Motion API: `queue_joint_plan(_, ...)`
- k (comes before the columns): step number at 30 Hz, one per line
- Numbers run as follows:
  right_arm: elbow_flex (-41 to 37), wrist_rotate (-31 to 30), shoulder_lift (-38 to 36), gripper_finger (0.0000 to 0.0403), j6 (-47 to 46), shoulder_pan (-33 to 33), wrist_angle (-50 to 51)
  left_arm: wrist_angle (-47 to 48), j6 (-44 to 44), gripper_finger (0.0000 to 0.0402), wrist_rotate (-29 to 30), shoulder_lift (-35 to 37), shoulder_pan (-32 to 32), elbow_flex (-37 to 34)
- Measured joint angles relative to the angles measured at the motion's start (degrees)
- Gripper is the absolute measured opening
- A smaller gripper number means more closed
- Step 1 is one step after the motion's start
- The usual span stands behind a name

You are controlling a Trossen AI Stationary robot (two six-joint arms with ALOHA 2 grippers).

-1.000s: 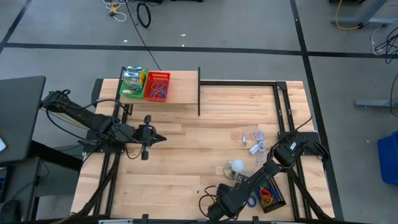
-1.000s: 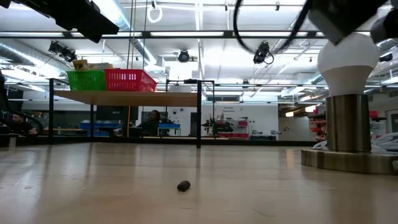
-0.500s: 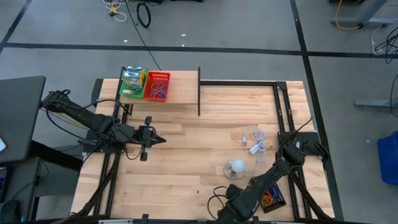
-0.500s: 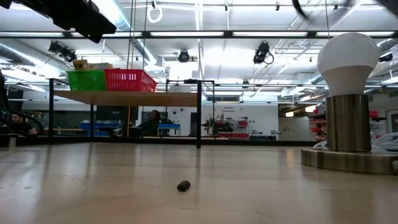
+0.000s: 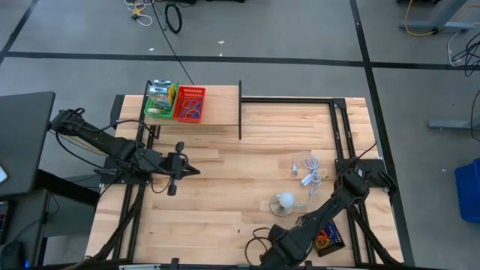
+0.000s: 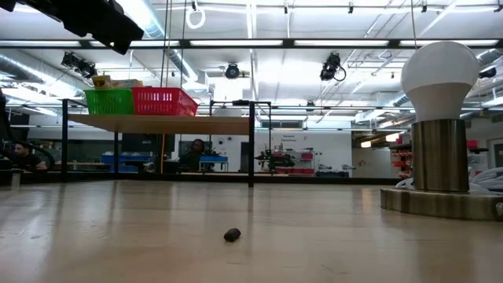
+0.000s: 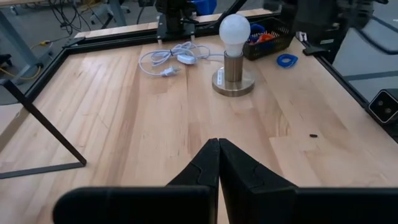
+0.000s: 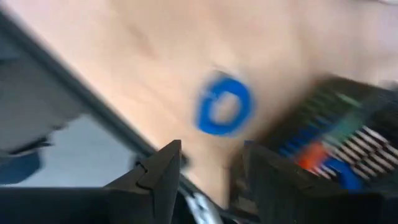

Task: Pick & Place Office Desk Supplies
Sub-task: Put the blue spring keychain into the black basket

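A blue loop (image 8: 224,106) lies flat on the table beside a black mesh basket (image 8: 336,143) that holds orange and blue loops (image 5: 324,237). My right gripper (image 8: 205,180) hangs open above the table near its front edge (image 5: 281,249), a little short of the loop, with nothing between its fingers. My left gripper (image 7: 219,163) is shut and empty, raised over the table's left side (image 5: 184,169). From there the same loop (image 7: 286,60) shows to the right of the lamp.
A white ball-shaped lamp (image 5: 284,202) on a metal foot stands near the black basket, its white cord (image 5: 307,171) coiled behind it. A green basket (image 5: 159,101) and a red basket (image 5: 190,103) stand on a raised shelf at the far left. A small dark speck (image 6: 232,234) lies mid-table.
My right gripper has risen from the table and its wrist has rolled. It has left the top of the low view. In the high view the arm now covers the blue loop, which lay beside it a second ago.
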State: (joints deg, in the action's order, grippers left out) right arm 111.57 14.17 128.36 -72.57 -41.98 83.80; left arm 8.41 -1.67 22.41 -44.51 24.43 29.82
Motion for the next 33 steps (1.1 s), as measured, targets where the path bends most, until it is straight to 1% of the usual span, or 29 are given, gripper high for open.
queue_joint_plan(3, -1.86, 0.07, 0.01, 0.0181, 0.16, -0.31, -8.94, 0.13, 0.01, 0.0009, -0.01, 0.0, 0.0, 0.0)
queue_joint_plan(5, -3.45, 0.02, 0.08, 0.0181, -1.38, -0.33, -12.2, 0.2, 0.03, 0.0009, 0.0, 0.0, -0.01, 0.0)
queue_joint_plan(12, -7.24, 0.77, 0.1, 0.0181, -2.28, -0.66, -10.25, 0.44, 0.2, 0.0009, 0.0, 0.0, 0.0, 0.0)
queue_joint_plan(19, -10.71, 1.54, 0.1, 0.0181, -1.06, -0.68, -12.75, 0.41, 0.11, 0.0009, 0.0, 0.0, -0.01, 0.0)
queue_joint_plan(25, -13.41, 1.53, 0.14, 0.0177, -1.01, -0.72, -16.83, 0.4, 0.02, 0.0009, 0.01, 0.0, -0.01, 0.0)
queue_joint_plan(28, -14.79, 1.64, 0.15, 0.0166, -1.05, -0.7, -19.11, 0.41, 0.14, 0.0009, 0.02, 0.0, -0.02, 0.0)
queue_joint_plan(30, -15.36, 1.86, 0.09, 0.0151, -1.1, -0.69, -19.71, 0.39, 0.15, 0.0009, 0.02, 0.0, -0.02, 0.0)
queue_joint_plan(33, -15.5, 1.59, 0.04, 0.0107, -0.83, -0.71, -20.21, 0.39, 0.15, 0.0009, 0.02, 0.0, 0.0, 0.0)
